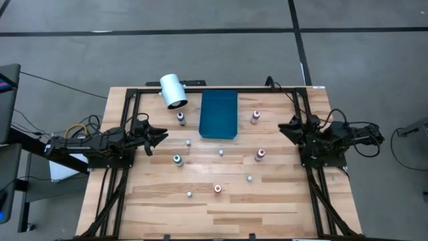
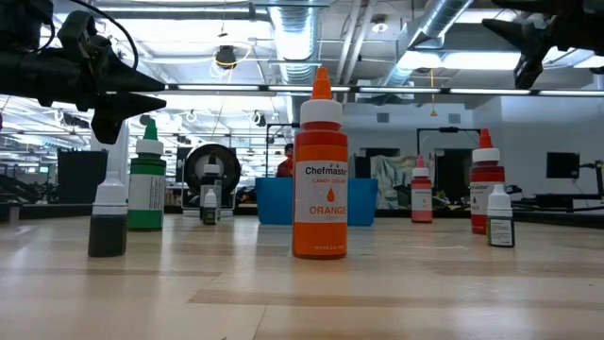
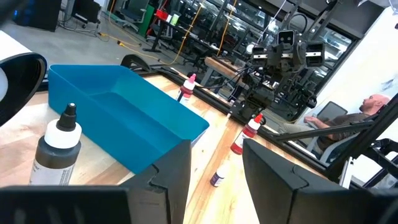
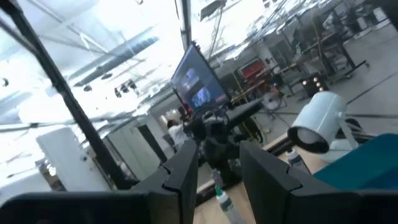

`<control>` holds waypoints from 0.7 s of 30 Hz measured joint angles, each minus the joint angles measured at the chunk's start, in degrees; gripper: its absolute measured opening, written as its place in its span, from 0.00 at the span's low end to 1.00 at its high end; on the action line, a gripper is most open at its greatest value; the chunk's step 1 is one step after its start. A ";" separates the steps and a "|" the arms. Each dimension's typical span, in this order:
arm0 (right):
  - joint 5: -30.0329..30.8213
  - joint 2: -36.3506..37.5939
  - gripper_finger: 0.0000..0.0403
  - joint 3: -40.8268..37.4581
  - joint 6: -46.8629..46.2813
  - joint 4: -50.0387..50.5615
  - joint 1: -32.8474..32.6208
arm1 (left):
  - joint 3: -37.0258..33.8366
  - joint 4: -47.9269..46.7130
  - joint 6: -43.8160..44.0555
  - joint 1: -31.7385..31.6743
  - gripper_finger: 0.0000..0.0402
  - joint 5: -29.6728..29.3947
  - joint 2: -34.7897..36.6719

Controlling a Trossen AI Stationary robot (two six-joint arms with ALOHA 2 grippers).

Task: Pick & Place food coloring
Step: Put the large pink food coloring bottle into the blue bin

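We see small plastic food coloring bottles scattered upright across the pale wood-plank table, mid-frame in the high view. The rectangular blue tray at upper centre looks empty. A smooth white cylinder lies beside it. Left gripper and right gripper hang at the edges, fingers parted, holding nothing.

A pale wooden plank counter stands on a grey concrete floor crossed by dark lines. Beyond it lies a large open workshop — exposed silver ducts and strip lights overhead, and a monitor glowing blue.
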State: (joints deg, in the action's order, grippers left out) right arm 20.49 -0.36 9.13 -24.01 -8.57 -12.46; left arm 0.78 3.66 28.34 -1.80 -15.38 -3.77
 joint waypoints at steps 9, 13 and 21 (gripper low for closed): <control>1.38 0.00 0.27 0.00 0.00 -1.38 -0.03 | 0.00 0.09 0.00 0.00 0.34 -0.01 0.02; 1.40 0.00 0.27 0.00 0.00 -1.14 -0.03 | 0.00 0.09 0.00 0.02 0.34 -0.02 0.00; 3.13 0.00 0.27 0.04 3.12 -0.85 -0.03 | 0.00 0.09 0.00 0.01 0.34 0.00 0.02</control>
State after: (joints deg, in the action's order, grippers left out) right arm 23.62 -0.36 9.16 -20.89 -9.43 -12.49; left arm 0.78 3.75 28.34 -1.79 -15.38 -3.75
